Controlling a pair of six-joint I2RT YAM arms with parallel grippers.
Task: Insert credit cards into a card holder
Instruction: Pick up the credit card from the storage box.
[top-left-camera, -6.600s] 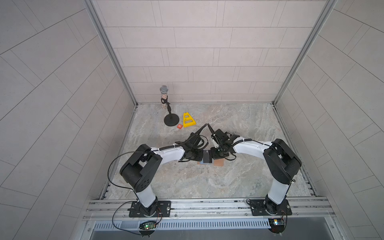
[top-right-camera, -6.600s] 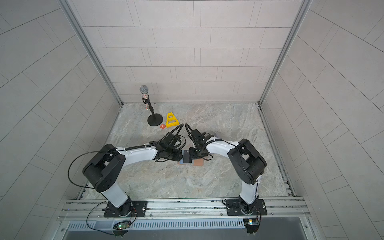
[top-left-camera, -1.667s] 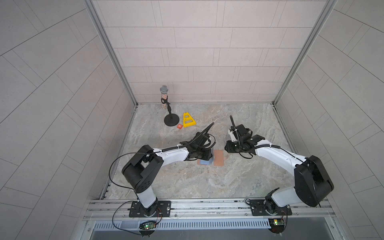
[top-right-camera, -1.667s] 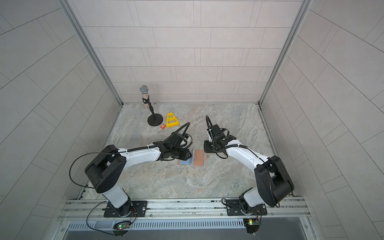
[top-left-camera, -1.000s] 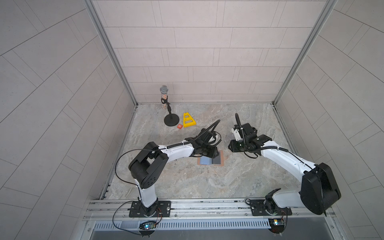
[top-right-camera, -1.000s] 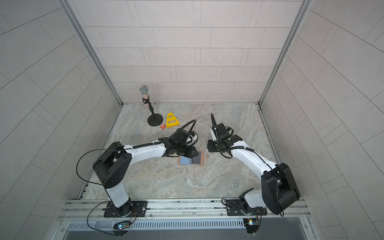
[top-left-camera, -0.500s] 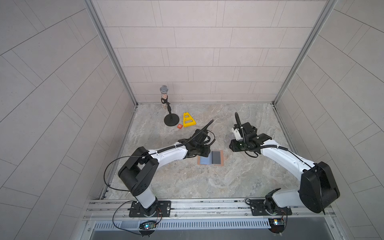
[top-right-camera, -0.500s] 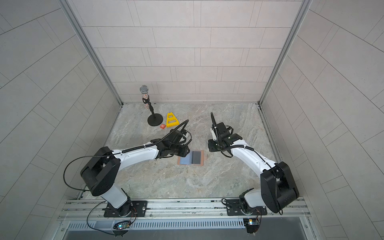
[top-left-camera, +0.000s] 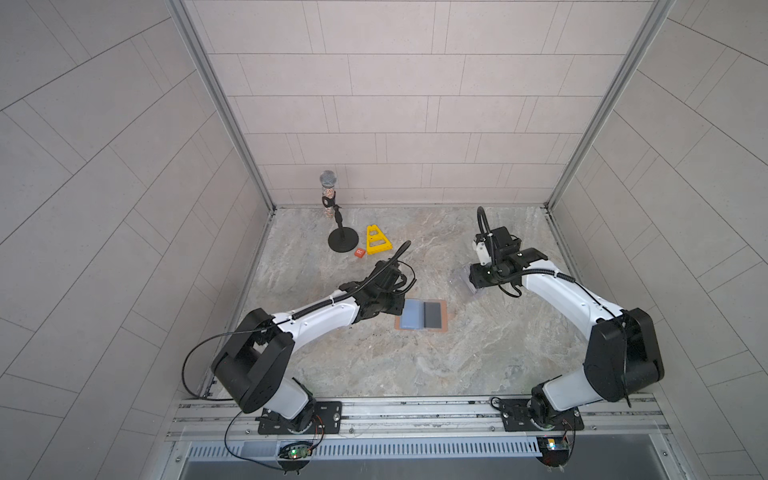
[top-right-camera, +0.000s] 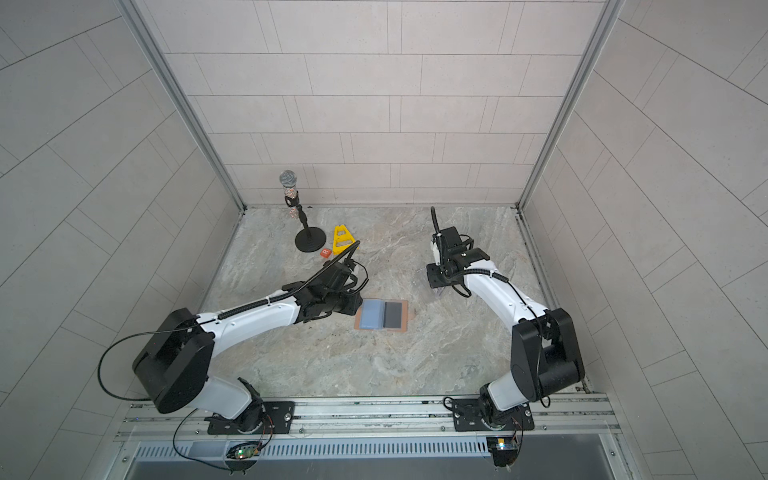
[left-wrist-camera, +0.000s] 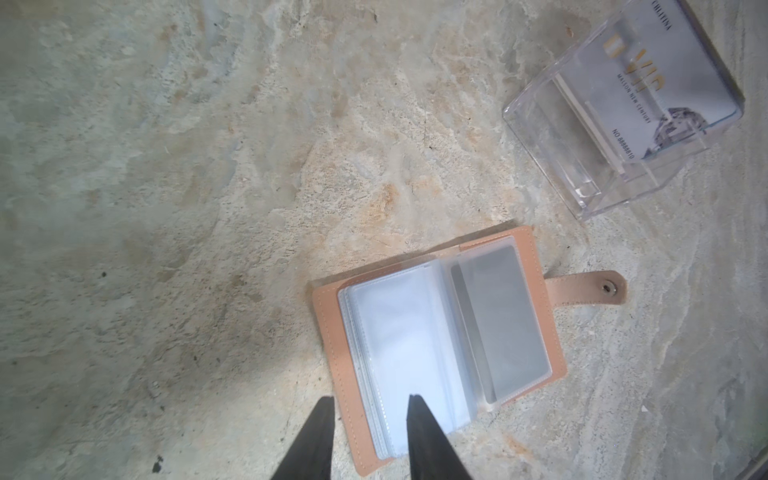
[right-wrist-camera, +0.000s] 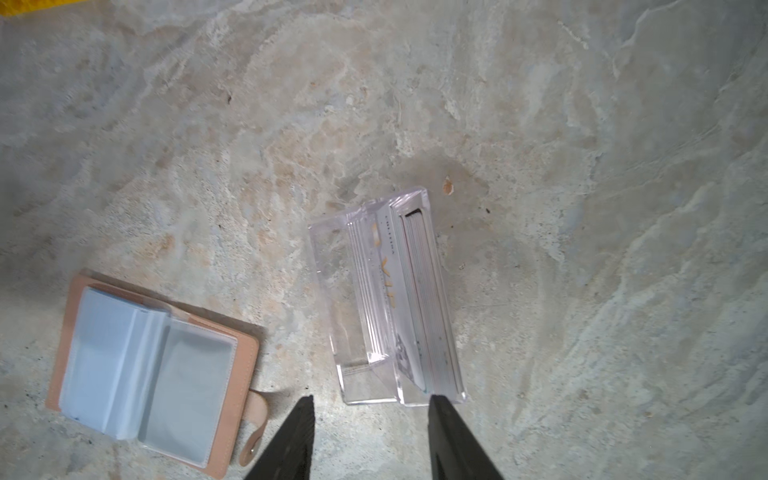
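Observation:
The card holder (top-left-camera: 441, 314) (top-right-camera: 404, 314) lies open and flat on the table, its clear sleeves showing a light blue page and a dark page (left-wrist-camera: 503, 324) (right-wrist-camera: 189, 386). Its strap tab (left-wrist-camera: 590, 287) points away from the spine. The credit cards (right-wrist-camera: 428, 299) (left-wrist-camera: 648, 83) stand as a stack in a clear plastic stand (top-left-camera: 465, 286) (top-right-camera: 436, 291). My left gripper (left-wrist-camera: 370, 399) (top-left-camera: 398, 305) is open and empty, hovering at the holder's outer edge on the blue side. My right gripper (right-wrist-camera: 370, 398) (top-left-camera: 471, 279) is open and empty above the near end of the stand.
A microphone on a round black base (top-left-camera: 343, 240), a yellow triangular piece (top-left-camera: 377, 240) and a small orange tile (top-left-camera: 360, 252) sit at the back left. Tiled walls close in the marbled table (top-left-camera: 415, 374) on three sides.
My left gripper has drawn back off the holder's pages to its left edge; the right page now shows dark instead of tan. The right gripper's jaws have spread wider over the stand.

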